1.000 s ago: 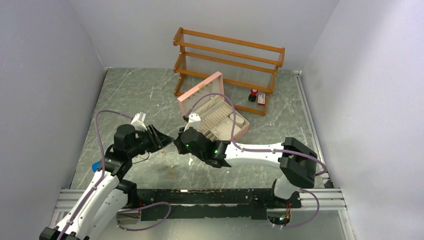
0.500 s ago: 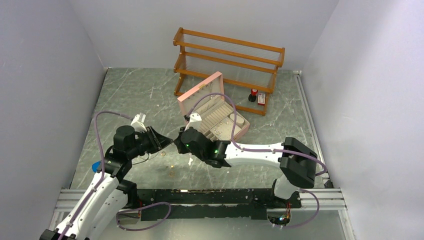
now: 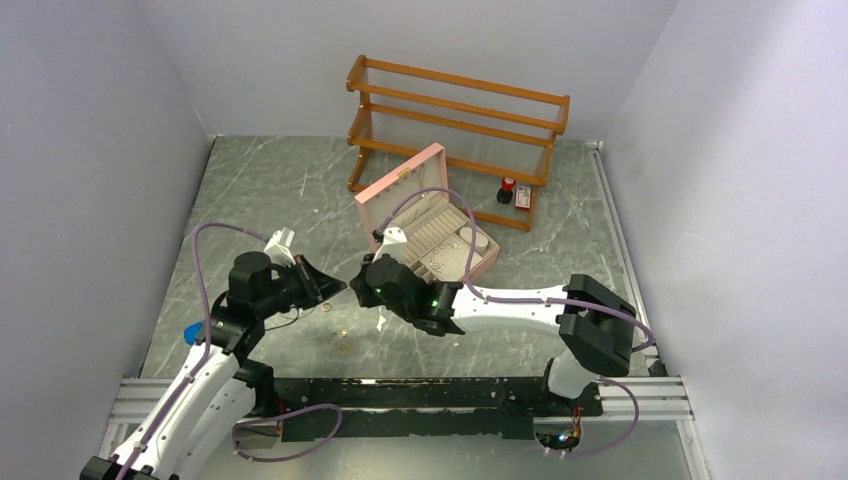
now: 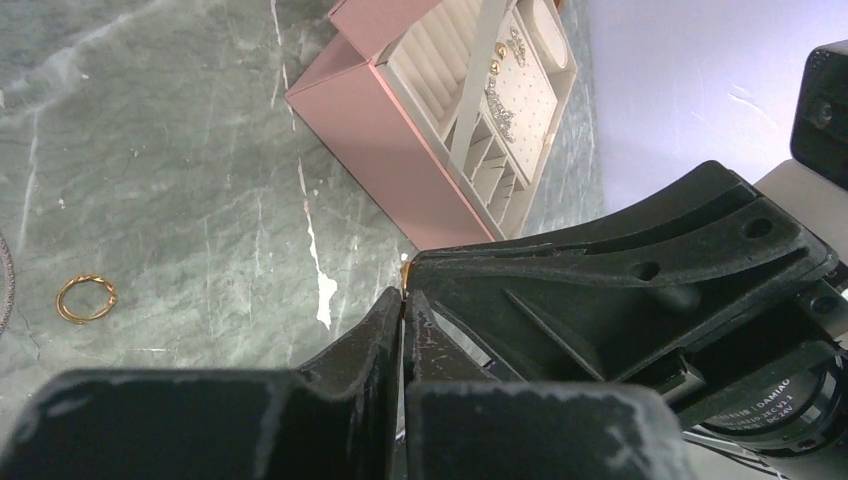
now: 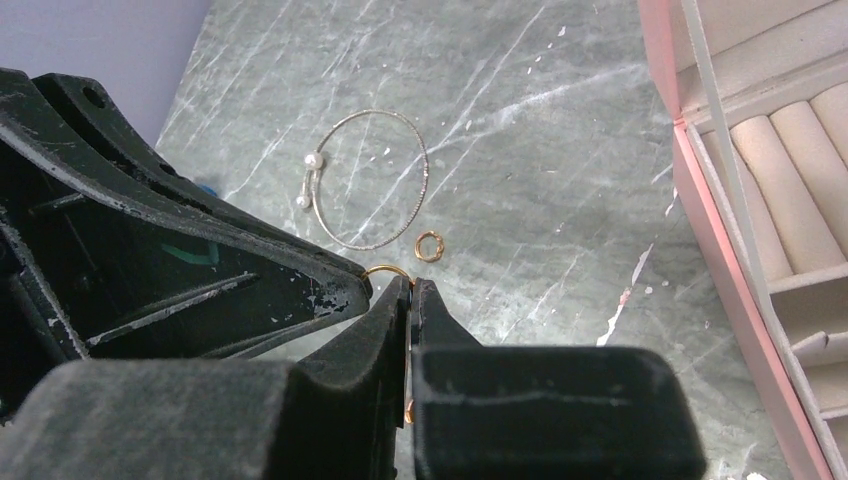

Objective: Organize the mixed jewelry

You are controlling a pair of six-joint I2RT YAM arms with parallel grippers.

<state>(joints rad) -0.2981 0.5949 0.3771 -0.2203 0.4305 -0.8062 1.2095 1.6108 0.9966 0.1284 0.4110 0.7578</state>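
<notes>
We are pinching a gold ring (image 5: 386,269) between our right gripper's (image 5: 410,285) closed fingers (image 5: 380,330), its arc showing above the tips. The left gripper (image 5: 352,285) is pointing in, its tip touching that arc. Beyond, a pearl-ended silvery loop (image 5: 426,172) and a smaller gold ring (image 5: 428,245) are lying just apart on the marbled surface (image 5: 540,120); a pink box (image 5: 665,60) is standing open at right.

table (image 3: 270,190): smooth green marble-look, slight sheen | rack (image 3: 455,82) at 12 o'clock: varnished wood | gold ring (image 5: 385,269) – shiny metal | fingers (image 5: 370,335) – scuffed matt black plastic
</notes>
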